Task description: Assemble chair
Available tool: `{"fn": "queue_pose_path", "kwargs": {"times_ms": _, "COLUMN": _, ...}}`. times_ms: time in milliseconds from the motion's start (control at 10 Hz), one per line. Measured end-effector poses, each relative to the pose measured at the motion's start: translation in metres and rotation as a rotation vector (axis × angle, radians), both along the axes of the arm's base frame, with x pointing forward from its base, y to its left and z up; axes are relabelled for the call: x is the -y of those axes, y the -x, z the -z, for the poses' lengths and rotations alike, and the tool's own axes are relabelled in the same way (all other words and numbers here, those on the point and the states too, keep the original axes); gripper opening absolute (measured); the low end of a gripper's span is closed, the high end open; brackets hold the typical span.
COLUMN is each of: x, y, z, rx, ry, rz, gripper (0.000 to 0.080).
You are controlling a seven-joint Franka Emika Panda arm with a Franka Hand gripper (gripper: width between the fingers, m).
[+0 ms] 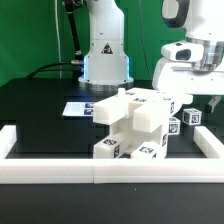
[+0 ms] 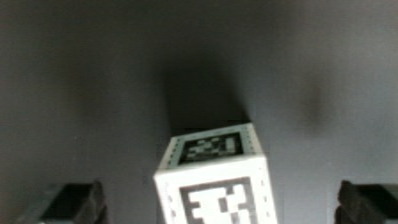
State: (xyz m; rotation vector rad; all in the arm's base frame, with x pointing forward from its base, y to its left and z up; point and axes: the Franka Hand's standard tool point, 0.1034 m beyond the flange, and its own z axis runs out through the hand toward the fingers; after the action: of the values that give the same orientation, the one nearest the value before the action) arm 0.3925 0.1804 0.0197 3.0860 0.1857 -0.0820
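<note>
White border rail (image 1: pixel 110 172) up front, chair pieces (image 1: pixel 130 125) stacked behind it, end effector (image 2: pixel 217 205) spread wide, gripping nothing.

Exterior view: pieces sit clustered on the black desk (image 1: pixel 40 115), several tags facing the camera. One small tagged block (image 1: pixel 190 118) stands just beside the cluster at the exterior view's right, under the arm's white hand. Marker board (image 1: pixel 78 108) lies flat behind the cluster, toward the exterior view's left. Fingers are not clear from here. Wrist view supplies them: both fingers (image 2: pixel 71 203) well parted, a tagged white post (image 2: pixel 214 175) upright between them, touching neither, with one tag on its end face and one on a side. Rail, marker board and cluster appear in the exterior view only; the wrist view has just dark desk around the post. Cannot tell whether post and small tagged block are one piece.
</note>
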Motion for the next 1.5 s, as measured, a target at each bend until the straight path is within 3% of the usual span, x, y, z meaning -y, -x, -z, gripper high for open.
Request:
{"fn": "queue_pose_path", "kwargs": {"times_ms": 400, "x": -0.001, "y": -0.006, "z": -0.001, "rx": 0.006, "ry": -0.002, "rz": 0.004, "gripper": 0.0649}}
{"fn": "queue_pose_path", "kwargs": {"times_ms": 600, "x": 0.001, "y": -0.008, "z": 0.001, "rx": 0.016, "ry": -0.003, "rz": 0.007, "gripper": 0.0392}}
{"fn": "queue_pose_path", "kwargs": {"times_ms": 700, "x": 0.001, "y": -0.008, "z": 0.001, "rx": 0.015, "ry": -0.003, "rz": 0.006, "gripper": 0.0392}}
{"fn": "queue_pose_path", "kwargs": {"times_ms": 800, "x": 0.001, "y": -0.008, "z": 0.001, "rx": 0.015, "ry": -0.002, "rz": 0.006, "gripper": 0.0287}}
{"fn": "queue_pose_path", "kwargs": {"times_ms": 1300, "x": 0.001, "y": -0.008, "z": 0.001, "rx": 0.014, "ry": -0.002, "rz": 0.007, "gripper": 0.0287}}
{"fn": "queue_pose_path", "kwargs": {"times_ms": 1500, "x": 0.005, "y": -0.005, "z": -0.02, "rx": -0.01, "ry": -0.01, "rz": 0.02, "gripper": 0.0287}}
